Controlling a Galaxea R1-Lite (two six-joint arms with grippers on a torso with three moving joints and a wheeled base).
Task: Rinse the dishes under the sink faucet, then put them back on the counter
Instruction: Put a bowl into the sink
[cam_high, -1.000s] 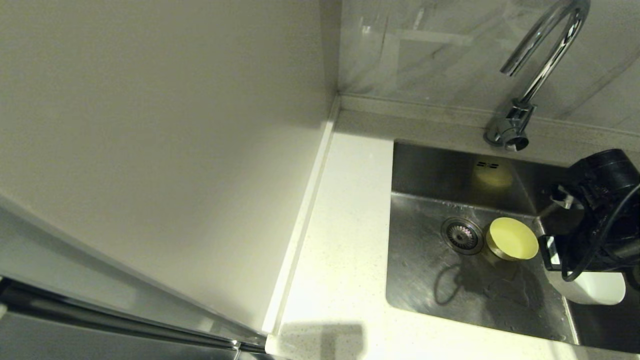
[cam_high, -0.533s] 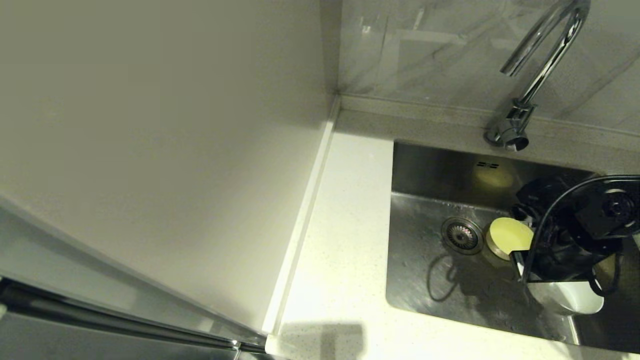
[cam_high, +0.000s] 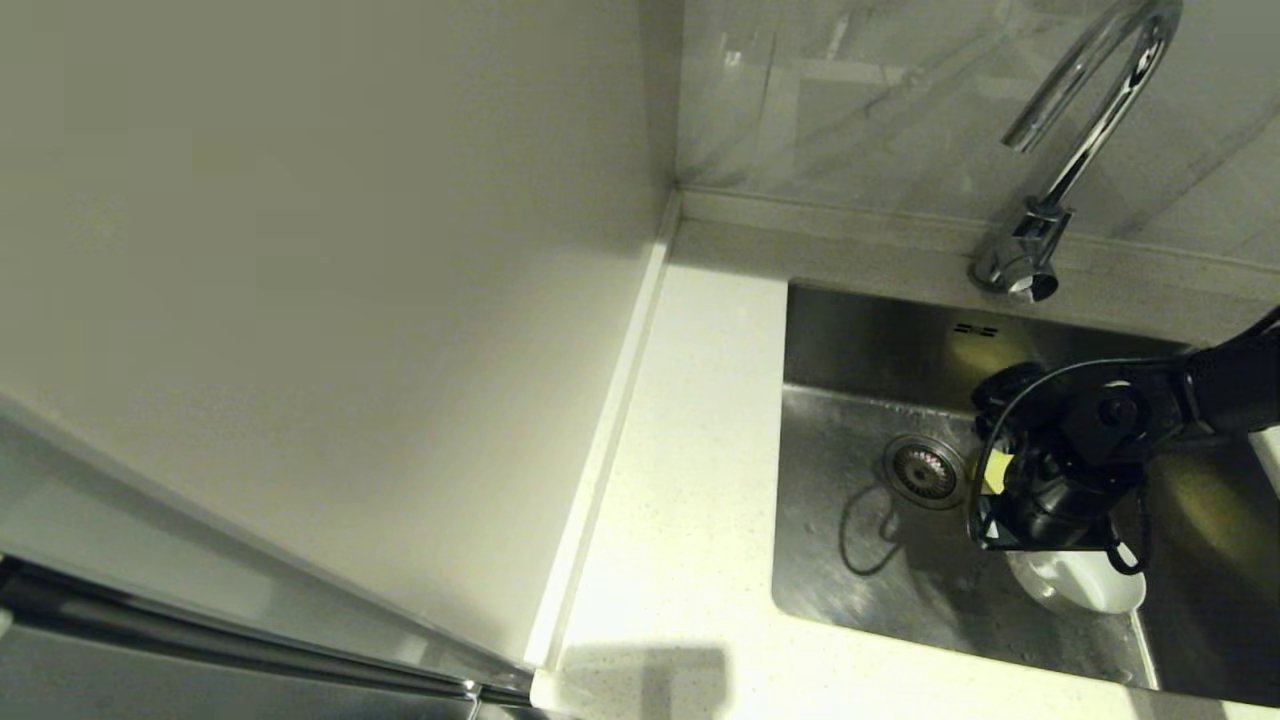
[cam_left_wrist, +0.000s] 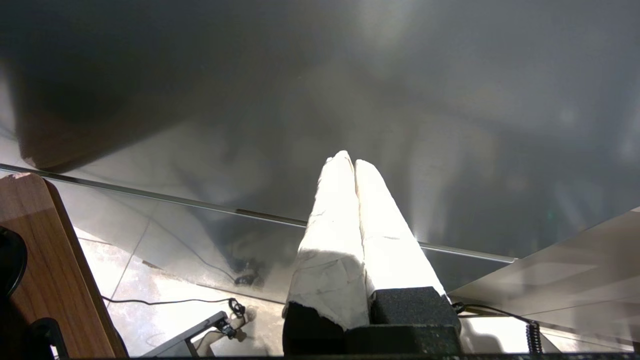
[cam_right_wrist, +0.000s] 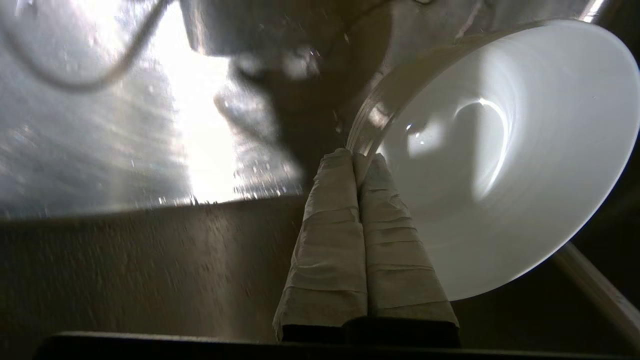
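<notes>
Head view: right arm is reaching in from the right over the sink (cam_high: 850, 560); right gripper (cam_high: 1040, 560) is hanging low in the basin, wrist body hiding the fingers from here; white bowl (cam_high: 1085, 590) is sitting tilted just below the wrist, near the front right corner of the basin; yellow bowl (cam_high: 996, 470) is mostly hiding behind the wrist, only a sliver showing on the drain side; drain (cam_high: 922, 470) is lying just beside the gripper, toward the counter (cam_high: 680, 480); faucet (cam_high: 1060, 150) is standing behind the gripper at the back edge, spout curving above the basin; no grey-blue bowl is showing; left arm is not showing here.

Left wrist view: left gripper (cam_left_wrist: 354, 162) is parking away from the sink, taped fingers (cam_left_wrist: 330, 235) pressing together with nothing between them; a dim glossy panel (cam_left_wrist: 450, 125) is facing the tips; a wooden edge (cam_left_wrist: 55, 270) and floor with cables are showing behind.

Right wrist view: right gripper (cam_right_wrist: 354, 156) is pinching the rim of the white bowl (cam_right_wrist: 505, 150); taped fingers (cam_right_wrist: 330, 240) are closing tight on the rim; bowl is tipping on edge, hollow facing the camera; wet steel floor of the sink (cam_right_wrist: 125, 150) is lying under the tips.
</notes>
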